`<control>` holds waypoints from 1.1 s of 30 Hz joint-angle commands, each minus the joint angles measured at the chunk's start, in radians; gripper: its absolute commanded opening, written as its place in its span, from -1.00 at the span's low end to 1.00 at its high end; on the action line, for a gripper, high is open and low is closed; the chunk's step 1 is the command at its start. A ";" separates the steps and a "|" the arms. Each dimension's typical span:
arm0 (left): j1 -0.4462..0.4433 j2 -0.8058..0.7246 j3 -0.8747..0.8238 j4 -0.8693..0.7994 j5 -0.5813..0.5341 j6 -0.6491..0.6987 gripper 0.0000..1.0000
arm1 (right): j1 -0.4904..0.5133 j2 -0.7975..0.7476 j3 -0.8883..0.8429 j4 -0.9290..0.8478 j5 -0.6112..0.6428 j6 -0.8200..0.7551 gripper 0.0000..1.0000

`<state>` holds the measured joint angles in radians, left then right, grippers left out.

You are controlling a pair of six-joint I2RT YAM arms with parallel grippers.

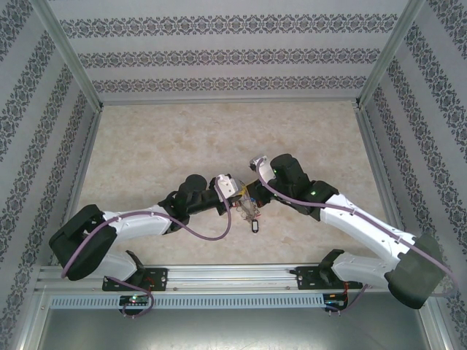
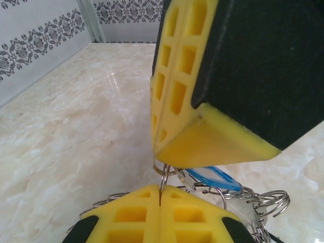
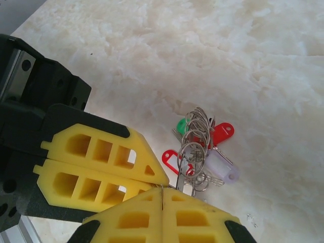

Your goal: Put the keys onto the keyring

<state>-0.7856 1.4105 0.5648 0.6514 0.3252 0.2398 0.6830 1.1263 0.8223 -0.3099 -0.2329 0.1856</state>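
My two grippers meet tip to tip over the middle of the table. The left gripper (image 1: 242, 198) (image 2: 160, 200) is shut on a thin wire loop of the keyring (image 2: 164, 174). The right gripper (image 1: 253, 188) (image 3: 162, 196) is shut on the same bunch, a thin metal edge showing in its seam. Below them the keyring (image 3: 195, 139) hangs as a cluster of silver rings with red tags (image 3: 223, 132), a green tag (image 3: 181, 125) and a pale tag (image 3: 220, 167). A blue-tagged key (image 2: 212, 177) lies just under the right fingers (image 2: 202, 101). The keys' blades are mostly hidden.
The marble-patterned table (image 1: 160, 146) stretches out on every side of the grippers. Patterned walls (image 1: 219, 55) and metal posts (image 1: 69, 55) enclose it. The left gripper's yellow fingers (image 3: 96, 162) crowd the left of the right wrist view.
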 commanded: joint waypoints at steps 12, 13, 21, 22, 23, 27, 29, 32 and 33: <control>-0.007 0.003 -0.039 0.078 -0.012 -0.026 -1.00 | -0.075 -0.005 -0.008 -0.007 -0.082 -0.003 -1.00; -0.008 0.003 -0.037 0.077 -0.014 -0.028 -0.96 | -0.074 -0.006 -0.005 -0.006 -0.093 -0.005 -1.00; -0.032 -0.003 0.022 -0.048 -0.006 0.031 -0.48 | -0.075 -0.019 0.019 -0.008 -0.118 -0.003 -1.00; -0.032 0.002 0.013 -0.023 -0.016 0.026 -0.46 | -0.074 -0.019 0.021 -0.009 -0.120 -0.003 -1.00; -0.032 0.009 0.009 -0.003 -0.024 0.018 -0.42 | -0.073 -0.019 0.024 -0.009 -0.122 -0.003 -1.00; -0.039 0.025 0.030 -0.001 -0.022 0.020 -0.41 | -0.067 -0.017 0.023 0.000 -0.132 0.000 -1.00; -0.041 0.034 0.038 -0.003 -0.022 0.024 -0.41 | -0.065 -0.016 0.024 0.000 -0.134 -0.002 -1.00; -0.041 0.048 0.044 0.020 -0.032 0.021 -0.40 | -0.062 -0.022 0.024 0.004 -0.141 -0.010 -1.00; -0.042 0.057 0.049 0.023 -0.038 0.018 -0.40 | -0.061 -0.024 0.024 0.006 -0.143 -0.012 -1.00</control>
<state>-0.8093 1.4509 0.5838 0.6476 0.3031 0.2474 0.6113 1.1259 0.8127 -0.3401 -0.3458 0.1837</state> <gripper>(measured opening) 0.298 0.051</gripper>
